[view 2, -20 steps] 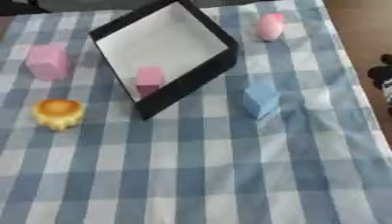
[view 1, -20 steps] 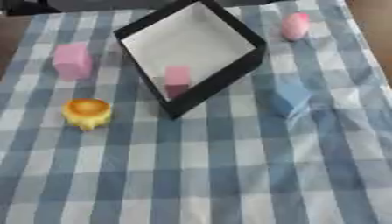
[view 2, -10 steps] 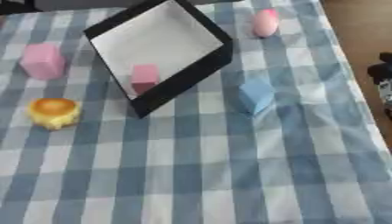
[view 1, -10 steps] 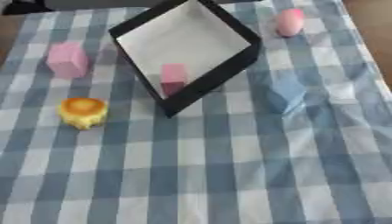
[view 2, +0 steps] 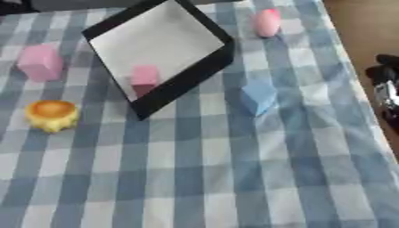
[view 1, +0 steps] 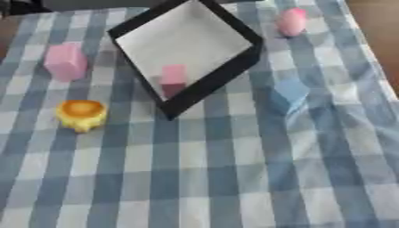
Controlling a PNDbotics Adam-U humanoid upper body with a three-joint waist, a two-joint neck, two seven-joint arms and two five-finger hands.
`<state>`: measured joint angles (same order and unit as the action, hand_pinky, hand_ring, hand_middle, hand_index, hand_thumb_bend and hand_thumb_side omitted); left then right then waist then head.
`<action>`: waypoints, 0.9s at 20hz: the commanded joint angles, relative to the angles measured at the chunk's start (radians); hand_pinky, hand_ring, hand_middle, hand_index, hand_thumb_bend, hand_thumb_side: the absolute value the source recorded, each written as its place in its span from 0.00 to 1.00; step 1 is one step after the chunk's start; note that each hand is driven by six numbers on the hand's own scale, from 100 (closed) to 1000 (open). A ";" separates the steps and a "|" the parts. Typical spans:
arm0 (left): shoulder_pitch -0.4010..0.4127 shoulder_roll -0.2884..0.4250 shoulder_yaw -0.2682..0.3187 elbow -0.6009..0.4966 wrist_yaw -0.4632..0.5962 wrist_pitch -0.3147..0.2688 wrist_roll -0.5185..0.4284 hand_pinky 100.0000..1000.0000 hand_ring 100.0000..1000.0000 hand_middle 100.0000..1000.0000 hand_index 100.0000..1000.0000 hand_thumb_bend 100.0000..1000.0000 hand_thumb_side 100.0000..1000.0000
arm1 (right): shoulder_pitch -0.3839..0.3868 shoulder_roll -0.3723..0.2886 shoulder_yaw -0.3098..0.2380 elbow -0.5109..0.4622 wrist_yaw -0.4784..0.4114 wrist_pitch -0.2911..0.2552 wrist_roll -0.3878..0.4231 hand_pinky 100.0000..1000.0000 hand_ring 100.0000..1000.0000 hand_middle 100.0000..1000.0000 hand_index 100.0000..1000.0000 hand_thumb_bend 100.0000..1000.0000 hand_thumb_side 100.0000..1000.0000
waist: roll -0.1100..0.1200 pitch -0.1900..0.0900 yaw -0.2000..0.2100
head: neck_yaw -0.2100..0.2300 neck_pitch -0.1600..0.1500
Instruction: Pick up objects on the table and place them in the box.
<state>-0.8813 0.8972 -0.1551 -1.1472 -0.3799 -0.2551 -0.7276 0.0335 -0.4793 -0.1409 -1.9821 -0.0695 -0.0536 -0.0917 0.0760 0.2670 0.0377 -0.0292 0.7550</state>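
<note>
A black box (view 1: 215,83) with a white inside stands turned like a diamond at the top middle of the checked cloth. One small pink block (view 1: 173,78) lies inside it near the lower corner. On the cloth to its left stand a larger pink block (view 1: 65,61) and, closer to me, a yellow-orange round object (view 1: 81,114). A light blue block (view 1: 288,94) sits just right of the box. A pink oval object (view 1: 292,21) lies at the far right. A dark part of my right hand (view 2: 387,83) shows at the right edge, beyond the table's side and apart from everything.
The blue-and-white checked cloth (view 1: 234,178) covers the table and is wrinkled around the blue block. Its right edge drops to a brown floor (view 2: 366,26). A dark shape sits at the far left corner.
The whole picture has shifted a little, so the camera moved. The objects keep their places relative to each other. The dark hand at the right edge shows slightly more.
</note>
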 commanded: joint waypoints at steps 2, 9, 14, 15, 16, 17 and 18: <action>-0.034 0.047 0.000 -0.017 -0.032 -0.023 -0.059 0.89 0.90 0.86 0.92 0.00 0.52 | 0.001 -0.026 0.000 -0.018 0.016 -0.006 0.003 0.82 0.76 0.61 0.78 0.00 0.54 | 0.013 -0.031 0.003 | -0.005 0.000; -0.067 0.023 -0.020 -0.006 -0.086 -0.076 -0.117 0.91 0.90 0.84 0.90 0.33 0.21 | -0.003 -0.025 0.006 -0.018 0.027 -0.007 0.006 0.82 0.76 0.61 0.78 0.00 0.54 | 0.010 -0.020 -0.001 | 0.002 -0.011; -0.101 -0.012 -0.021 0.041 -0.127 -0.103 -0.149 0.91 0.91 0.84 0.89 0.41 0.31 | -0.011 -0.030 0.007 -0.018 0.024 -0.012 0.005 0.82 0.76 0.61 0.78 0.00 0.53 | 0.010 -0.014 -0.004 | 0.009 -0.017; -0.109 -0.021 -0.021 0.053 -0.134 -0.107 -0.151 0.91 0.91 0.84 0.89 0.41 0.32 | -0.014 -0.032 0.007 -0.018 0.021 -0.013 0.004 0.82 0.76 0.61 0.78 0.00 0.53 | 0.010 -0.013 -0.005 | 0.011 -0.019; -0.116 -0.030 -0.022 0.063 -0.142 -0.112 -0.152 0.92 0.91 0.84 0.90 0.43 0.33 | -0.017 -0.033 0.007 -0.018 0.018 -0.014 0.004 0.82 0.76 0.61 0.78 0.00 0.54 | 0.010 -0.012 -0.007 | 0.014 -0.020; -0.125 -0.039 -0.024 0.073 -0.152 -0.118 -0.154 0.92 0.91 0.84 0.90 0.45 0.34 | -0.020 -0.035 0.008 -0.018 0.016 -0.014 0.005 0.82 0.76 0.61 0.78 0.00 0.53 | 0.010 -0.011 -0.009 | 0.016 -0.023; -0.132 -0.048 -0.025 0.082 -0.163 -0.123 -0.156 0.92 0.91 0.84 0.90 0.45 0.35 | -0.022 -0.036 0.009 -0.018 0.014 -0.015 0.006 0.82 0.76 0.61 0.78 0.00 0.53 | 0.010 -0.010 -0.010 | 0.018 -0.024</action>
<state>-0.9920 0.8315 -0.1839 -1.0703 -0.5303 -0.3027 -0.8134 0.0176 -0.4829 -0.1286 -1.9821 -0.0505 -0.0639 -0.0860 0.0784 0.2681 0.0263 -0.0159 0.7437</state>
